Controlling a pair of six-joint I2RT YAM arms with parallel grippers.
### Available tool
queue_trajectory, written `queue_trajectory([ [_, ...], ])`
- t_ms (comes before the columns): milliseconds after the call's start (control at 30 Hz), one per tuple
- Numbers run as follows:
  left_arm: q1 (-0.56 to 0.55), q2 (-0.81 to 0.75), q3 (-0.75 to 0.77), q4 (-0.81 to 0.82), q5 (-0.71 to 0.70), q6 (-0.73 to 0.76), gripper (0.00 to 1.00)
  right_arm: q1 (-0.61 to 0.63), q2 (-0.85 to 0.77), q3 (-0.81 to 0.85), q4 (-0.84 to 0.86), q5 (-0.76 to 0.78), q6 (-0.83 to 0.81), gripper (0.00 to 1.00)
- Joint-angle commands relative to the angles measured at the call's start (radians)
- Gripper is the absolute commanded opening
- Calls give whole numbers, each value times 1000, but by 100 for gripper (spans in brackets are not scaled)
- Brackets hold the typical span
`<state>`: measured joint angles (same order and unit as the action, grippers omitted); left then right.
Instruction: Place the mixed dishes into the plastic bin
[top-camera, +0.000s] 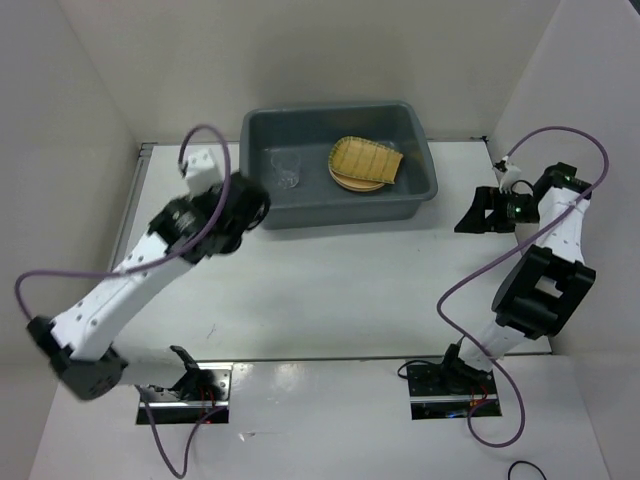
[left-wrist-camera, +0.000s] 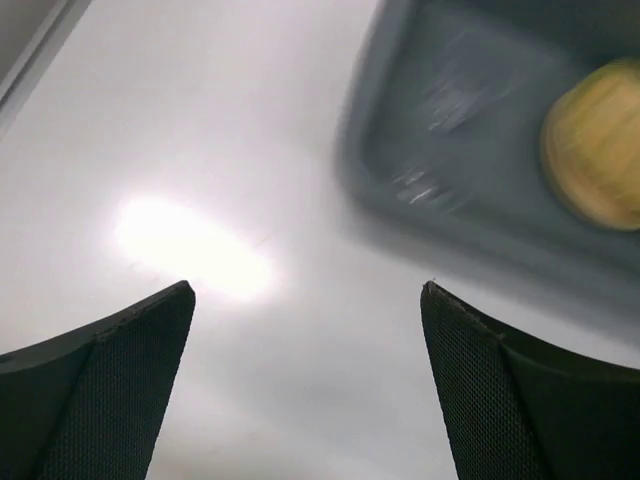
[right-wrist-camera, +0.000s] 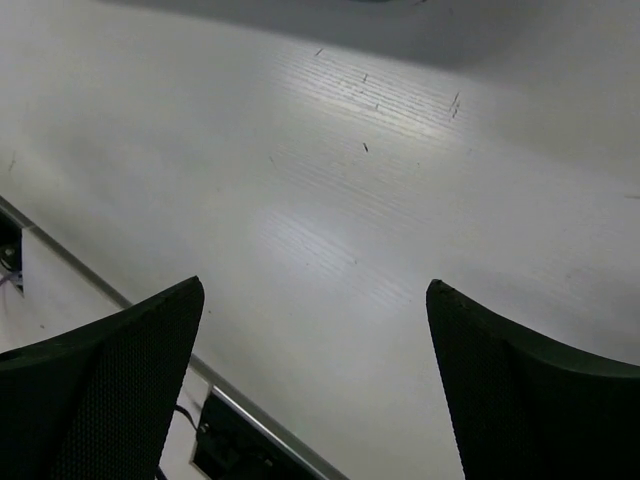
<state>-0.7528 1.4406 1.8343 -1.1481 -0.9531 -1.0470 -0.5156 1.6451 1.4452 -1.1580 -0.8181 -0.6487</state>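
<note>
Plastic bin (top-camera: 340, 213): large dark grey rectangular tub with rounded corners and a flared rim, standing at the middle of the far edge of the worktop (top-camera: 330, 290).
Bamboo tray (top-camera: 366, 160): ribbed, woven, tan-yellow, one end rounded; lies in the right half of the bin on top of the plates.
Plates (top-camera: 352, 184): round, shallow, tan-yellow; only a curved edge shows from under the tray, so their number cannot be told.
Glass cups (top-camera: 283, 168): small and clear, faint against the grey floor in the left half of the bin, apart from the tray.
Left gripper (left-wrist-camera: 307, 300): above the worktop just beside the bin's near left corner; jaws spread wide, holding nothing.
Right gripper (right-wrist-camera: 315, 290): near the right edge of the worktop, well apart from the bin; jaws spread wide, holding nothing.
</note>
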Motion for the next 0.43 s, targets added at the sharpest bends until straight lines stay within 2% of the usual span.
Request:
queue_trajectory([
  [0, 21, -390, -425, 125, 71, -117, 100, -15, -85, -9, -83, -30, -91, 97],
  [33, 44, -586, -589, 189, 135, -129, 100, -15, -132, -37, -51, -21, -91, 98],
  [133, 87, -849, -726, 212, 181, -154, 100, -6, -211, -66, -9, -21, -52, 98],
  [267, 121, -899, -744, 180, 238, -64, 100, 12, -257, -89, 24, -47, -34, 98],
  [400, 139, -810, -734, 237, 290, 74, 100, 22, -280, -86, 53, -47, 1, 98],
])
